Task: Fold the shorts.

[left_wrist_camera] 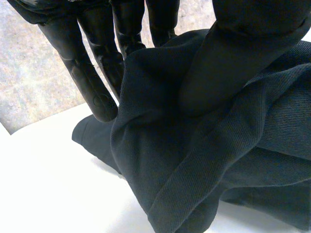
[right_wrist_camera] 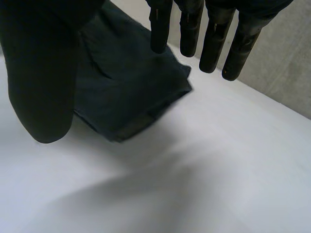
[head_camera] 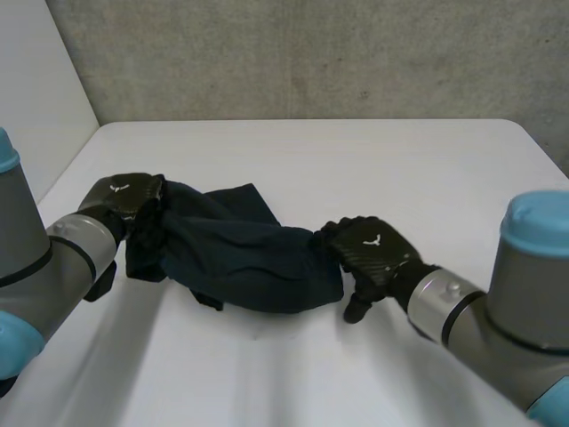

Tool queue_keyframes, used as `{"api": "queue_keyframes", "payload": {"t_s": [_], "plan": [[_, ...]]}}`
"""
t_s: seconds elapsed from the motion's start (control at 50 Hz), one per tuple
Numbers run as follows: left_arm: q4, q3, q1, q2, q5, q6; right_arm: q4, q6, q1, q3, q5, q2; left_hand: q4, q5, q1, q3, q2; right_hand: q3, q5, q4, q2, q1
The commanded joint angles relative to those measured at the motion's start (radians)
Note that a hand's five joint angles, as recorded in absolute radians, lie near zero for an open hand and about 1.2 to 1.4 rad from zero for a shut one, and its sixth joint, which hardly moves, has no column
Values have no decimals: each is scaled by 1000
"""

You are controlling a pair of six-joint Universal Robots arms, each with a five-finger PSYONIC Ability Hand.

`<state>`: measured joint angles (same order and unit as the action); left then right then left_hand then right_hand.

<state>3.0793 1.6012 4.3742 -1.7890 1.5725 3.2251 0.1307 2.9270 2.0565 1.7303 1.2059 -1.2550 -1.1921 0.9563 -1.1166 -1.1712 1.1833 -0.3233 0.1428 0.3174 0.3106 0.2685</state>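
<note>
**Cloth, plastic, tabletop**

The shorts point(left_wrist_camera: 160, 145) are dark woven cloth, matt, with a fine twill rib. My left hand point(left_wrist_camera: 243, 48) is smooth black plastic with a dull sheen. Under the shorts the table point(head_camera: 356, 169) is smooth matt white; beyond them the wall point(head_camera: 311, 53) looks rough, mottled grey.

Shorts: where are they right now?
Head view: the shorts hang bunched above the white table between the hands, left hand pinching their left end, right hand open at their right end.
</note>
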Motion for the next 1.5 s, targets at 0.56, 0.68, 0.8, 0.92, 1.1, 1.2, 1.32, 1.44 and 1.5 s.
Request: {"api": "queue_keyframes", "payload": {"t_s": [0.56, 0.68, 0.8, 0.92, 1.1, 1.2, 1.32, 1.44, 1.5], "plan": [[-316, -262, -18, -12, -114, -74, -18, -50, 50, -334, 163, -116, -204, 265, -280, -225, 213, -1073, 1079, 1079, 1086, 1128], [-471, -411, -15, 16, -239, -71, -298, -229, 19, -462, 104, -245, -204, 265, -280, -225, 213, -1073, 1079, 1079, 1086, 1128], [-502, -457, -7, 11, -273, -71, -410, -247, 30, -460, 101, -238, -204, 265, -280, -225, 213, -1073, 1079, 1079, 1086, 1128], [-499, -449, -2, -76, -266, -73, -410, -189, 56, -402, 104, -95, -204, 265, -280, -225, 213, -1073, 1079, 1079, 1086, 1128], [-496, -491, 13, -217, -258, -116, -279, 174, -13, -203, 104, -34, -204, 265, -280, -225, 213, 115, -109, -109, -102, -60], [-496, -521, 24, -233, -258, -159, -145, 343, -79, -55, 98, -35, -204, 265, -280, -225, 213, 149, -143, -143, -136, -94], [-496, -537, 25, -233, -256, -165, -91, 484, -64, 38, 99, -23, -204, 265, -280, -225, 213, 149, -143, -143, -136, -94], [-496, -549, 24, -231, -241, -166, 4, 551, 14, 60, 115, 2, -204, 265, -280, -225, 213, 149, -143, -143, -136, -94], [-495, -558, 24, -231, -233, -177, 58, 544, 76, 55, 132, 46, -204, 265, -280, -225, 213, 149, -143, -143, -136, -94]]}}
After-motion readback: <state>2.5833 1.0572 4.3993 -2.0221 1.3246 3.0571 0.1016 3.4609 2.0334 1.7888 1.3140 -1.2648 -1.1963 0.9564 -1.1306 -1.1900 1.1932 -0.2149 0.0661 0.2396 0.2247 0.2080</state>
